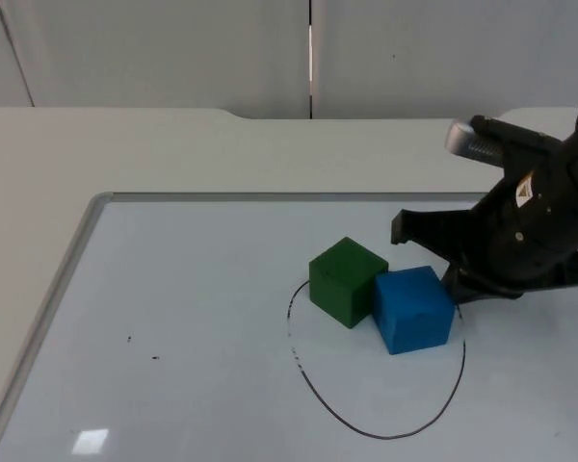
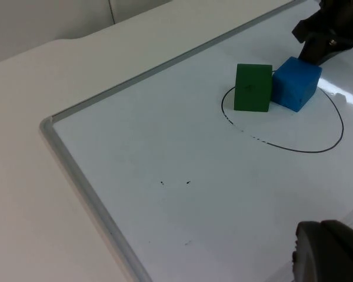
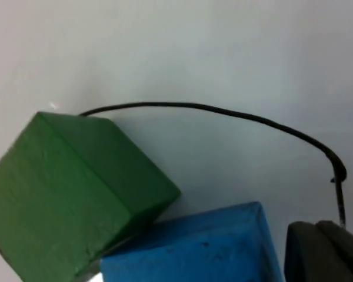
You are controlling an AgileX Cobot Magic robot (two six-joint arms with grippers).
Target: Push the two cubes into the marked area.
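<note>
You see the blue cube (image 1: 413,309) touching the green cube (image 1: 346,280), both inside the drawn ring (image 1: 308,377); right end effector (image 1: 453,279) abuts blue, its opening unclear.

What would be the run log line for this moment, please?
right gripper: behind blue cube | blue cube: touching green cube | both cubes: at marked circle far edge | left gripper: waiting
</note>
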